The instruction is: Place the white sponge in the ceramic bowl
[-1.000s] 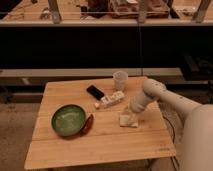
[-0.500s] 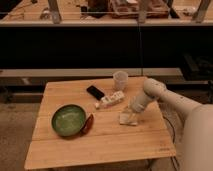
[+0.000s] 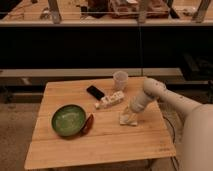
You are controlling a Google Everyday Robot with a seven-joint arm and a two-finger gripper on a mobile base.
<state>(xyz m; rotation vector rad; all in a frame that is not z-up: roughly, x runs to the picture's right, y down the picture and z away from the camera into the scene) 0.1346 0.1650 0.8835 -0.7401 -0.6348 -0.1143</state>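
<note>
Starting at the left of the wooden table (image 3: pixel 55 150), locate the ceramic bowl (image 3: pixel 68 120): round, shallow, glossy green with a darker rim, sitting upright on the left half of the tabletop. Note the slim dark red object (image 3: pixel 88 124) lying against the right rim of the bowl; cannot identify it further. Moving right and toward the far edge, find a flat black rectangular device (image 3: pixel 95 92), laid at an angle. Just right of it, find a long white bar (image 3: pixel 110 99) resembling a power strip, placed diagonally, left end close to the black device; contact or gap not determinable. Past the right end of the bar, near the far edge, note a pale translucent cup (image 3: pixel 119 80), standing upright. Continuing right and toward the near side, locate the white sponge (image 3: pixel 125 120): small, flat, off-white, apparently resting on the wood right of centre, well apart from the bowl, with the red object and bare wood between. Find the gripper (image 3: pixel 132 112) directly over the sponge, pointed downward, meeting its upper side. Grip state: cannot tell whether spread or closed on the sponge. Trace the white arm (image 3: pixel 165 97) from the gripper up and rightward, across the right edge of the table, to the pale robot body (image 3: pixel 200 135) at the right border.
</note>
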